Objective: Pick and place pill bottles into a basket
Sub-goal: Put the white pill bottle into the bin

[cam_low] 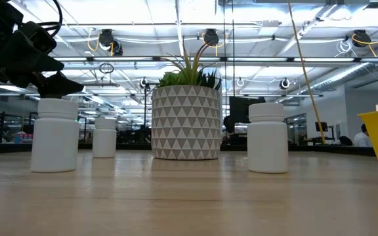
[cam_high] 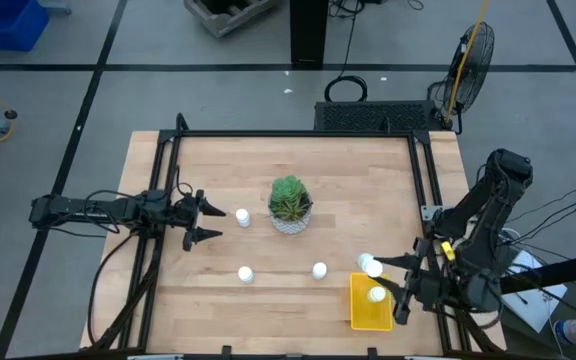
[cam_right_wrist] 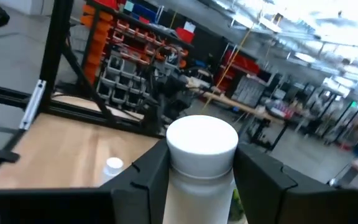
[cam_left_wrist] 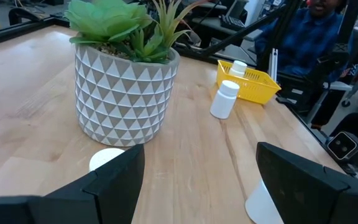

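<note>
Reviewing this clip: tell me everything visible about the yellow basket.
The yellow basket is a small, shallow rectangular bin, plastic-looking with a slotted wall and flared rim. It sits upright on the wooden table's near right corner, right of the potted plant. One white pill bottle lies inside at its far end. The right pincer, shut on another bottle, hangs by its far edge.

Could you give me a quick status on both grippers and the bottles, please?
Right gripper shut on a pill bottle beside the yellow basket. Left gripper open, facing another bottle. One bottle in basket. Nothing blocking.
</note>
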`<action>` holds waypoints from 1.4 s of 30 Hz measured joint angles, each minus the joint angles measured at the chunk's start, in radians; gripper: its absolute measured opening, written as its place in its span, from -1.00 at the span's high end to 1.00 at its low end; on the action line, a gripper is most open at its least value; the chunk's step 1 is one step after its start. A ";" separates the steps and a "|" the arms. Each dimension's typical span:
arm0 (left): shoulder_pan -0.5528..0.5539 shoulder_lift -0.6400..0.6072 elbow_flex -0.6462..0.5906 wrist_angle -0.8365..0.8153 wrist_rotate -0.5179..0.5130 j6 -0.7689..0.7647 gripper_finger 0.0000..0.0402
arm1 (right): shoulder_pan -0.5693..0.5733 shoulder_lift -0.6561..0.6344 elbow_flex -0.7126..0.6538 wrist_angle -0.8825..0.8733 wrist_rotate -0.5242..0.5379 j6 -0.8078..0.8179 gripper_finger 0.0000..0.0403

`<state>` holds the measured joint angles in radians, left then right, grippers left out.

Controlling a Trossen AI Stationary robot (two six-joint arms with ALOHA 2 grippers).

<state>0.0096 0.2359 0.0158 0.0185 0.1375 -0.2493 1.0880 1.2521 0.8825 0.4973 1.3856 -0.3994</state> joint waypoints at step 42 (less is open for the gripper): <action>0.000 0.000 0.000 0.000 0.000 0.001 -0.54 | 0.213 0.340 -0.098 -0.170 -0.011 0.957 0.31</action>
<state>0.0097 0.2359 0.0158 0.0185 0.1372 -0.2485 1.3007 1.5925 0.7846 0.3276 1.3747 0.5571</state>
